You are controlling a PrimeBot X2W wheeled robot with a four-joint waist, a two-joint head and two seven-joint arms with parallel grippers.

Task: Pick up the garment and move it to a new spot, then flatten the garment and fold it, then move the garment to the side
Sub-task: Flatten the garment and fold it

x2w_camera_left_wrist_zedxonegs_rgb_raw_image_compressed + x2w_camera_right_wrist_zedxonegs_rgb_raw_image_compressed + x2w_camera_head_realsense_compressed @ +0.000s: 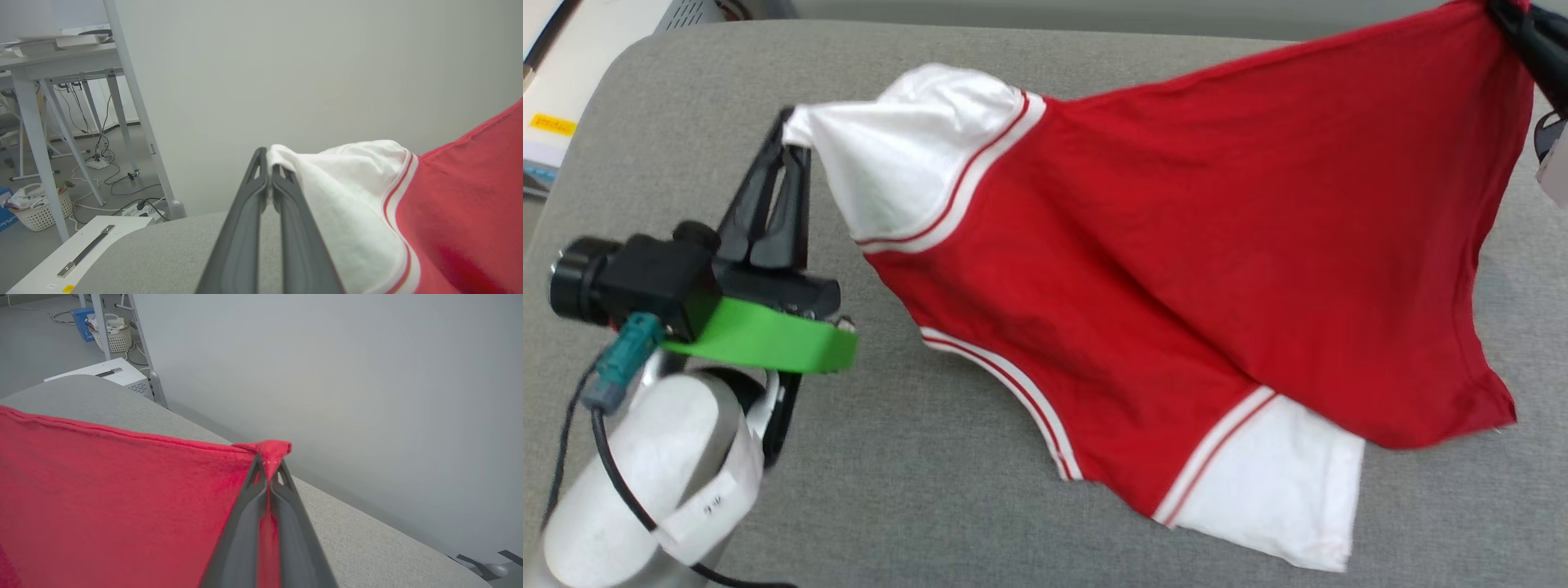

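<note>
While its lower white sleeve trails on the grey counter, the red garment hangs stretched between the left gripper, clamped on the other sleeve, and the right gripper, pinching a red corner.

The garment pinched in both my hands is soft knit cloth, matt all over, the red body lightly creased. The white sleeve at my left gripper is just as dull. My fingers are dark, smooth plastic with a faint sheen, and those of my right gripper look the same. Behind my left fingers sits a green bracket of smooth matt plastic. My forearm is a pale, slightly glossy shell wrapped by a paper label. Under both hands the cushion is grey woven fabric, coarse and matt. Beyond my fingertips the wall is flat and matt.
</note>
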